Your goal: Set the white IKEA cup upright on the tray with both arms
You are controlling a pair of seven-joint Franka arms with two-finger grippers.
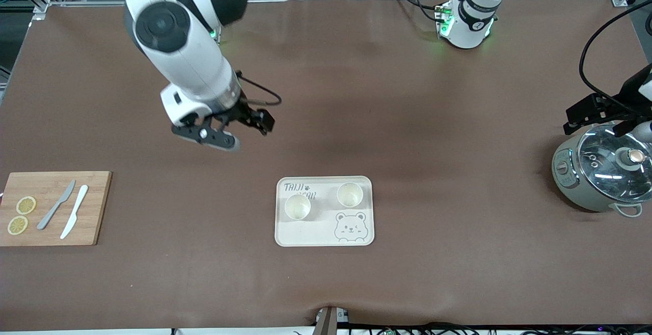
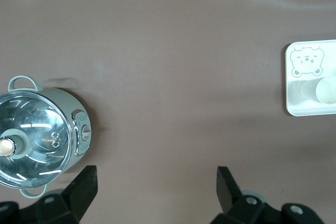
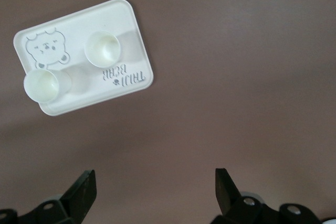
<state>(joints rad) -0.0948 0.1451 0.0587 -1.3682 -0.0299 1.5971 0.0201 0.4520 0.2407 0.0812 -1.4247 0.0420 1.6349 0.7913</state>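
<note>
Table (image 1: 326, 95): brown mat, both arms up off it, nothing held.

Right arm (image 1: 183, 45): reaches in from its base, right gripper (image 1: 222, 132) hangs over bare mat between its base and the tray. Wrist view shows its fingers (image 3: 84, 192) spread wide with only mat between them.

Left arm: mostly out of frame at its own end of the table. Left gripper (image 1: 603, 116) is over the rim of the pot (image 1: 601, 172); fingers (image 2: 86, 187) apart, empty.

Pot: grey cooker with glass lid, at the left arm's end. Not part of the job.

Cutting board (image 1: 53, 207): at the right arm's end, carrying two knives and two lemon slices. Untouched.

Tray (image 1: 324, 238): cream, bear face and lettering, mid-table and nearer the front camera than both grippers.

Cups: two white cups on the tray, one (image 1: 297, 206) over the lettering, the other (image 1: 349, 194) beside it toward the left arm's end. Both mouths face up; upright, as far as the high angle lets me judge.

Progress: placing looks done. What is left, at most, is parking the arms. Both cups sit well apart from either gripper.
</note>
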